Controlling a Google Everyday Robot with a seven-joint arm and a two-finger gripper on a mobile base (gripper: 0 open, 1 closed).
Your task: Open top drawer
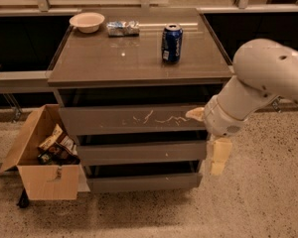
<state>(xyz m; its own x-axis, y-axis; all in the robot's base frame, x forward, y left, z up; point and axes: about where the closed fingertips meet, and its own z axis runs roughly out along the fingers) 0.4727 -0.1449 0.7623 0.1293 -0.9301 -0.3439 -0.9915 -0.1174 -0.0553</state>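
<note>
1. The top drawer sits just under the cabinet top, its front marked with pale scratches and a dark gap above it.
2. Two lower drawers lie beneath it.
3. The gripper hangs at the right end of the drawer fronts, level with the middle drawer. It is open, and nothing shows in its hold.
4. A pale part of the wrist lies against the top drawer's right end.
5. The white arm reaches in from the right.
6. On the top stand a blue can, a bowl and a packet.
7. A cardboard box of wrappers stands on the floor, left of the cabinet.
</note>
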